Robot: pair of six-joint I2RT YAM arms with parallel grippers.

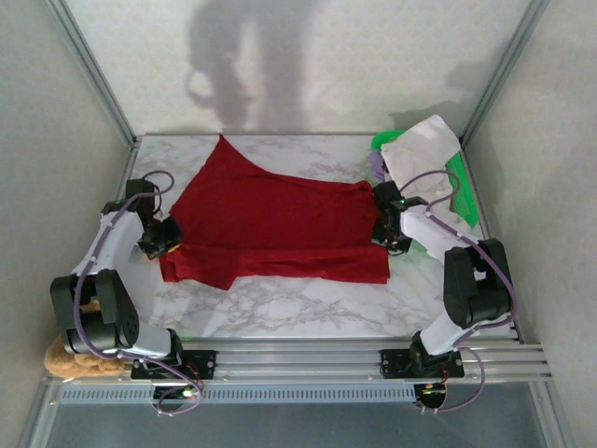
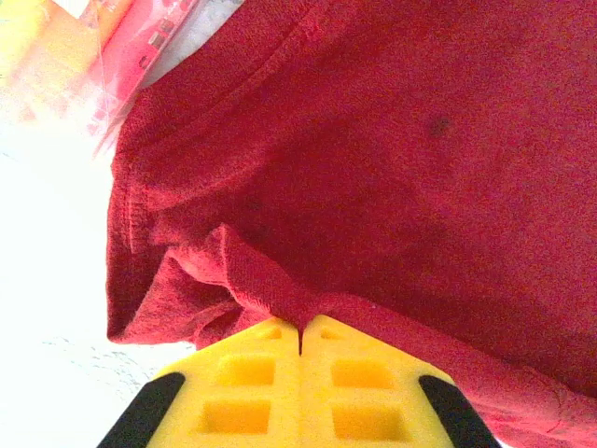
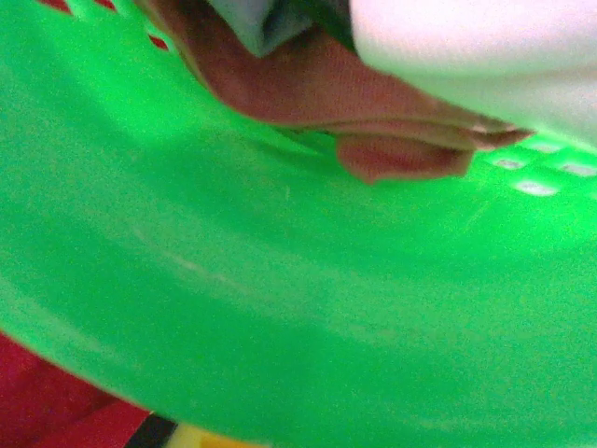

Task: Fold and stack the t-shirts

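A deep red t-shirt (image 1: 280,224) lies spread across the marble table (image 1: 280,308), with its near edge folded over. My left gripper (image 1: 166,238) is at the shirt's left edge. In the left wrist view the yellow fingers of this gripper (image 2: 300,327) are shut on a pinch of the red cloth (image 2: 392,168). My right gripper (image 1: 387,229) is at the shirt's right edge, close to the basket; its jaws are hidden. A white t-shirt (image 1: 424,149) lies bunched on top of the basket, and the white cloth (image 3: 485,56) also appears in the right wrist view.
The green plastic basket (image 1: 462,191) stands at the back right, and its wall (image 3: 280,280) is very close in front of the right wrist camera. A tan teddy bear (image 1: 70,359) sits off the table's near left corner. Metal frame posts border the table.
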